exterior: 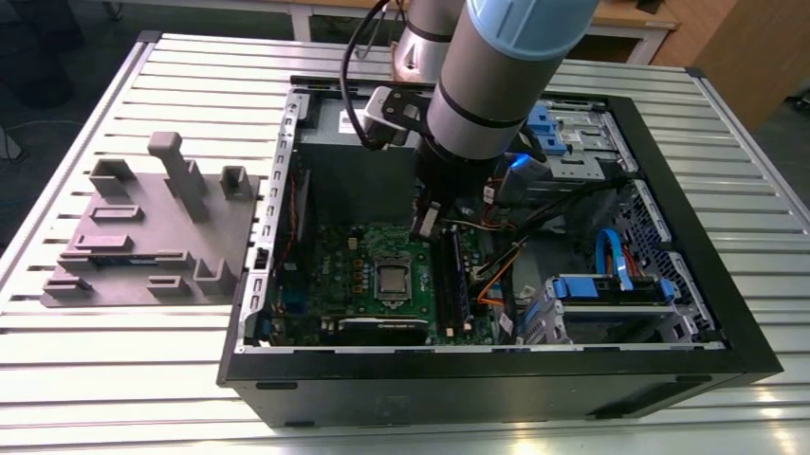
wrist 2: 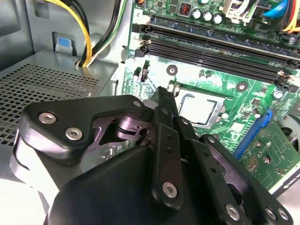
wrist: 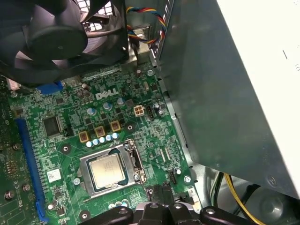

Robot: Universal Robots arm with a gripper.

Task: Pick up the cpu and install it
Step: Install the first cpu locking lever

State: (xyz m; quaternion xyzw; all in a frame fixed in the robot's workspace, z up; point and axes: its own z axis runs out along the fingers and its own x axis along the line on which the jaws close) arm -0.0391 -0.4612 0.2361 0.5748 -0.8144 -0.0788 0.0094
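One open computer case (exterior: 506, 379) is seen on the slatted tabletop (exterior: 76, 370), with one grey fixture (exterior: 152, 237) beside it. One arm (exterior: 506, 76) with one claw (wrist 2: 161, 101) is counted. One cpu (wrist: 108, 169), one motherboard (wrist: 61, 140) and one fan (wrist: 56, 37) are shown.

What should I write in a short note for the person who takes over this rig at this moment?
Gripper: above the motherboard inside the open computer case, close to the socket. It holds nothing that can be seen; its fingers are shut.
CPU: it lies flat in the socket, silver top up, seen in both wrist views and in the exterior view.
Done: the CPU sits in the socket.
Left: whether the socket frame is locked over the chip cannot be told, so check it.
Grey fixture: on the table at the exterior view's left.
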